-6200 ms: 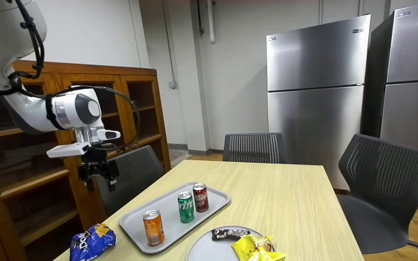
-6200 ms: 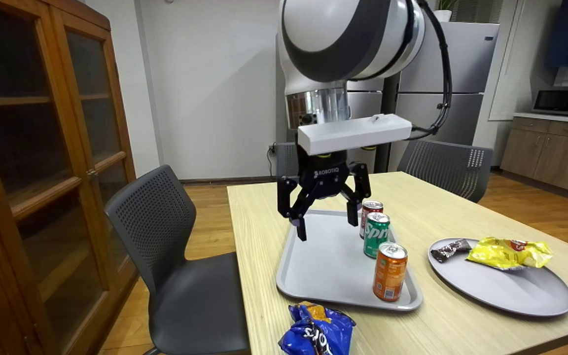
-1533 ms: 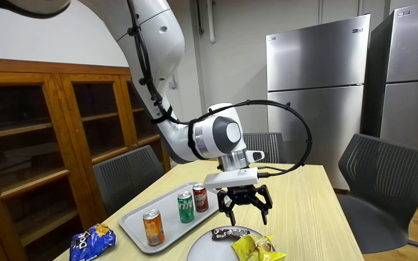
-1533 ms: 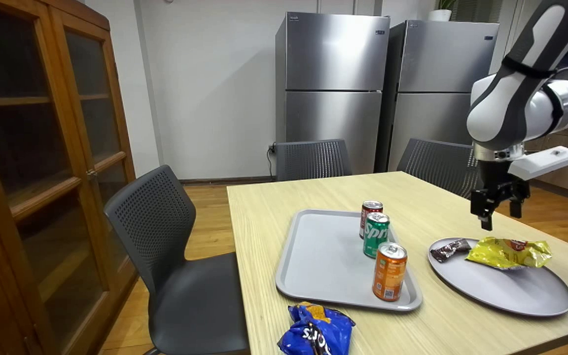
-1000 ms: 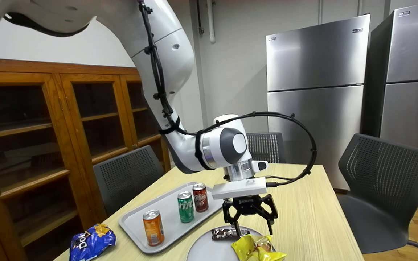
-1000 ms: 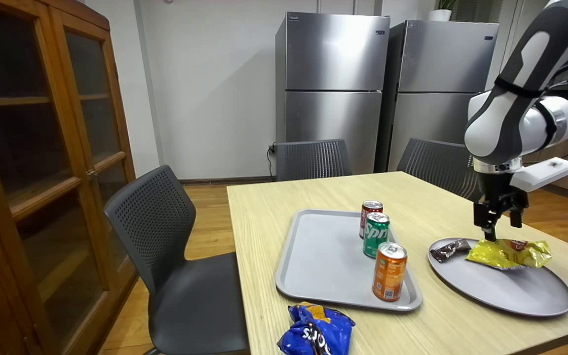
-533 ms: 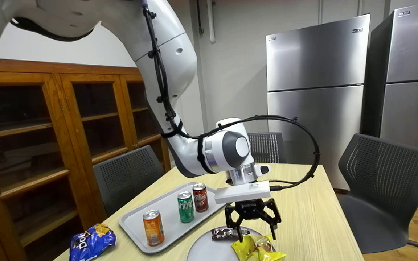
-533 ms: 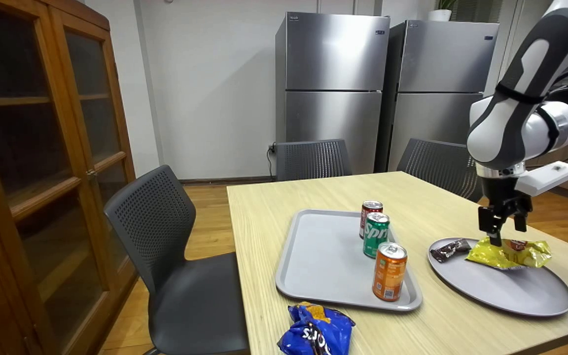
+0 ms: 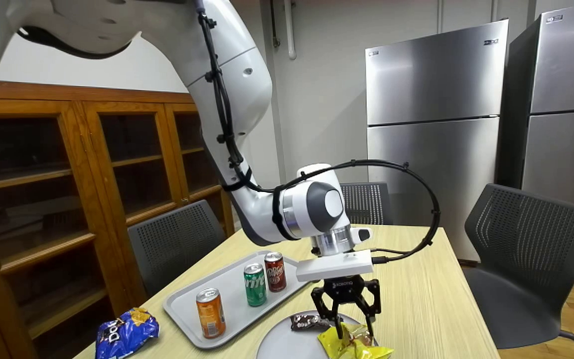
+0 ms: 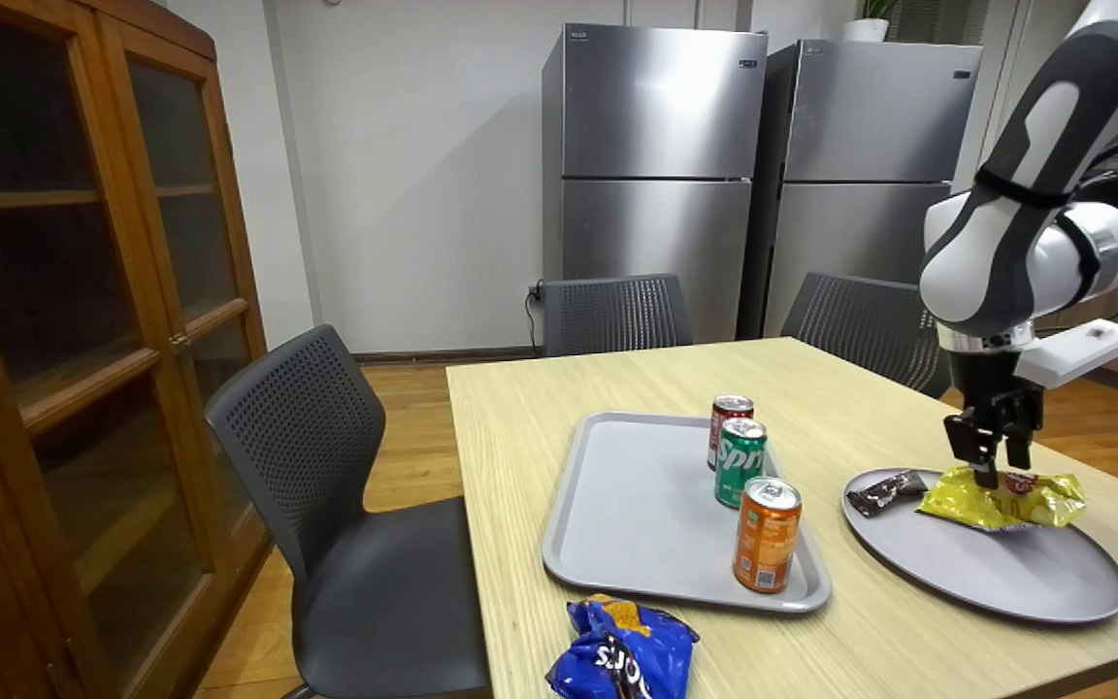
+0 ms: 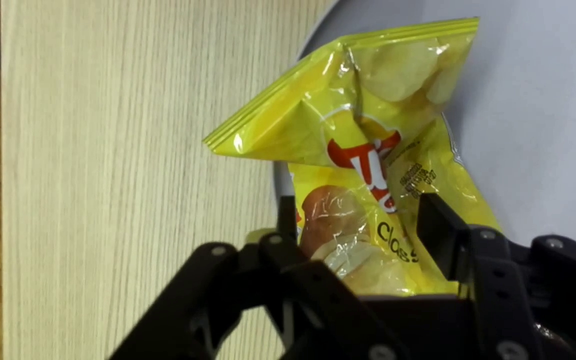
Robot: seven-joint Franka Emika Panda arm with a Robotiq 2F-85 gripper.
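Fingers (image 11: 440, 240) parted, straddling the yellow chip bag (image 11: 363, 160), which lies between them unpinched as far as the wrist view shows; whether either one touches the foil, cannot tell. Spread probably suits a slack, crumpled pack that would likely crease and give under pressure. Left to right in an exterior view: glass-doored cabinet (image 9: 132, 164), then a dark chair (image 9: 177, 244) beside the pale surface (image 9: 416, 289). Blue snack bag (image 9: 127, 331), rumpled, on the surface just beside the tray (image 9: 227, 281). On the tray, orange can (image 9: 211, 314) by itself, green can (image 9: 255, 286) and dark red can (image 9: 275, 273) close together; all upright, presumably for steadiness on their flat bases, along the side facing the plate (image 9: 282, 344). They make a low fence there. On the plate, dark wrapped bar (image 9: 307, 322), near the yellow chip bag and partly behind one finger from this angle; sideways room looks tight. Yellow chip bag rests on the plate by the rim, a crimped corner jutting past it over the surface in the wrist view. Farther right, another chair (image 9: 526, 234) and steel refrigerators (image 9: 434, 149), well apart from the fingers.
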